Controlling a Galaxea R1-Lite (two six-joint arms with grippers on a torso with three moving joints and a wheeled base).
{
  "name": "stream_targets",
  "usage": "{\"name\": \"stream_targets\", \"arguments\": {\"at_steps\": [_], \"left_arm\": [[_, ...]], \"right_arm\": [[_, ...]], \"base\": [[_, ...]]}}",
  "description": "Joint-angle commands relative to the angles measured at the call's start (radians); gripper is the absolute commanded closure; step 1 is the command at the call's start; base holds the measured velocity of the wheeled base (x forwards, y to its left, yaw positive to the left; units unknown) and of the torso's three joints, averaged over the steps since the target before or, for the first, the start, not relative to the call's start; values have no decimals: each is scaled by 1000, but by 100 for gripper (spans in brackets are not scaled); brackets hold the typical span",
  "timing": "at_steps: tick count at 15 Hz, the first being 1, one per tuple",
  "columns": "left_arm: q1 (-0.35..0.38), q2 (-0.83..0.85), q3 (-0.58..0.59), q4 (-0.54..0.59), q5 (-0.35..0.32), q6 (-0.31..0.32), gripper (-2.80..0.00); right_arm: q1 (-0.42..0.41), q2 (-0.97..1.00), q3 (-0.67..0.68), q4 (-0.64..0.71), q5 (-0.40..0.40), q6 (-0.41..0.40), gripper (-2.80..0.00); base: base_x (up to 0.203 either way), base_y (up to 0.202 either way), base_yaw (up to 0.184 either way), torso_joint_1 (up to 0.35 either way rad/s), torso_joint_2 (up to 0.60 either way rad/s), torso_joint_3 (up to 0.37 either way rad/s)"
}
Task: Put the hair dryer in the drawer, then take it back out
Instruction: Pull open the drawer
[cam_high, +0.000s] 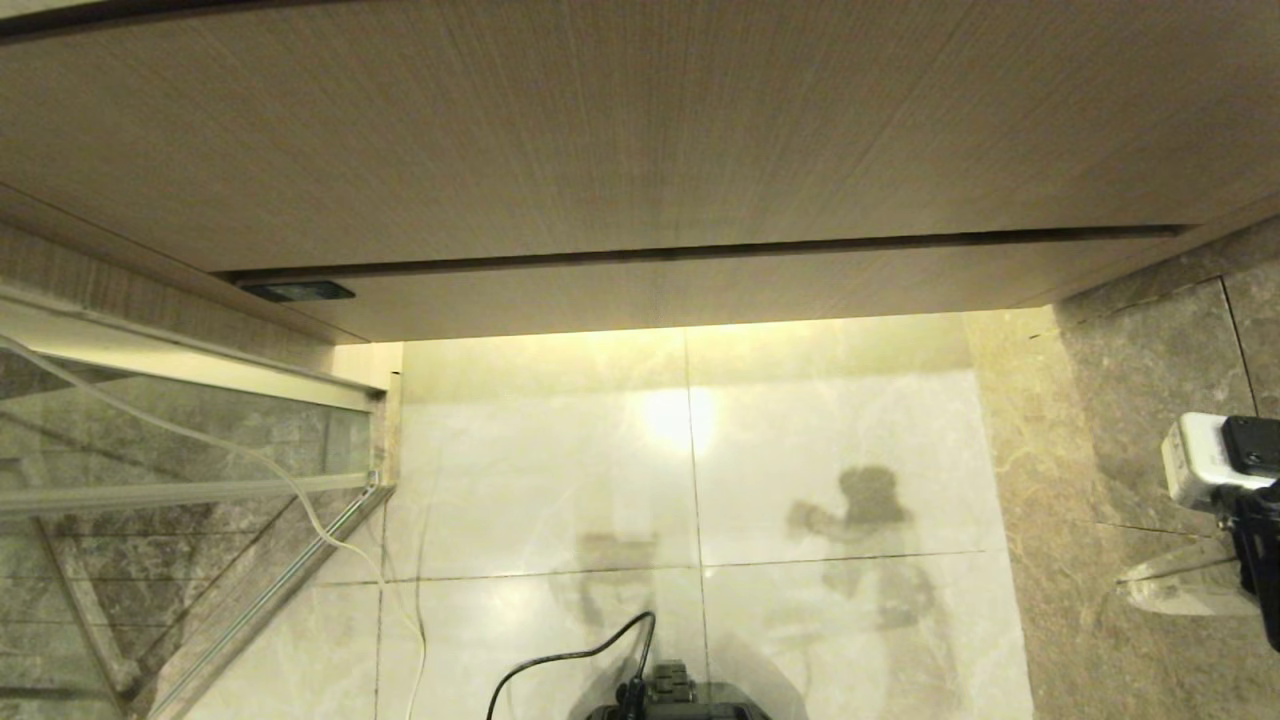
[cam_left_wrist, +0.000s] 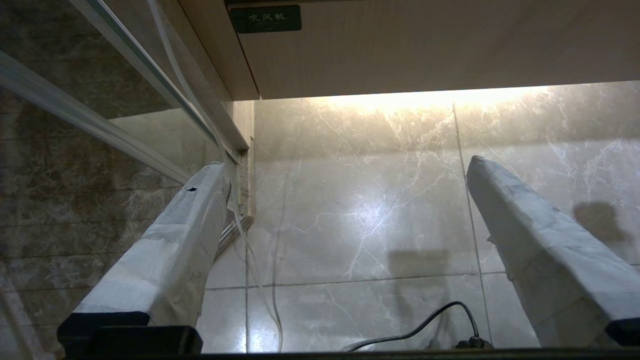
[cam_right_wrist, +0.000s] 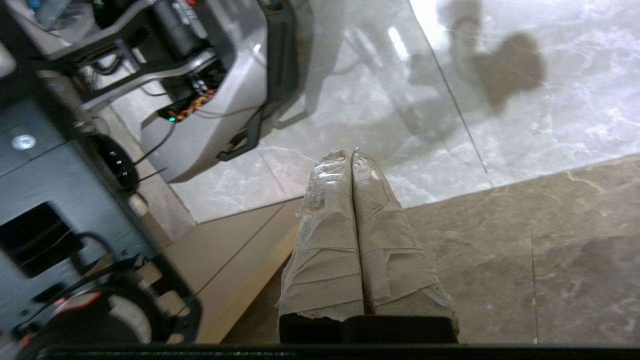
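Under the overhanging wood-grain front, the drawer (cam_high: 640, 290) sits fully closed, its flat face flush with the taller panel (cam_high: 600, 130) above it; only a dark seam divides the two. A small dark label (cam_left_wrist: 265, 19) marks its left end. The hair dryer is in none of my views, so I cannot say where it lies. My right gripper (cam_right_wrist: 352, 157) is empty, its wrapped fingers pressed together, and it hangs out at my right over the border between the pale floor tiles (cam_high: 690, 480) and the brown marble (cam_high: 1120, 420), well apart from the drawer. My left gripper (cam_left_wrist: 345, 170) is parked with its fingers spread wide, holding nothing, beside the glass partition (cam_high: 180, 450). I judge that I am at the very start: the drawer has to be opened first. With no handle, I must hook its lower edge.
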Motion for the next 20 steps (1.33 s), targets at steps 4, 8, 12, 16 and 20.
{"name": "stream_targets", "arguments": {"at_steps": [4, 8, 12, 16, 20], "left_arm": [[0, 0, 40, -2, 0, -1, -280], [0, 0, 40, -2, 0, 0, -280], [0, 0, 40, -2, 0, -1, -280], [0, 0, 40, -2, 0, 0, -280], [0, 0, 40, -2, 0, -1, -280]], "right_arm": [[-11, 108, 36, -238, 3, 10, 0], [-11, 143, 43, -322, 8, 40, 0], [-6, 176, 76, -442, 5, 38, 0], [-4, 243, 82, -583, 5, 35, -280], [-4, 288, 95, -739, 5, 38, -280]], "base": [[0, 0, 0, 0, 0, 0], [0, 0, 0, 0, 0, 0], [0, 0, 0, 0, 0, 0], [0, 0, 0, 0, 0, 0], [0, 0, 0, 0, 0, 0]]}}
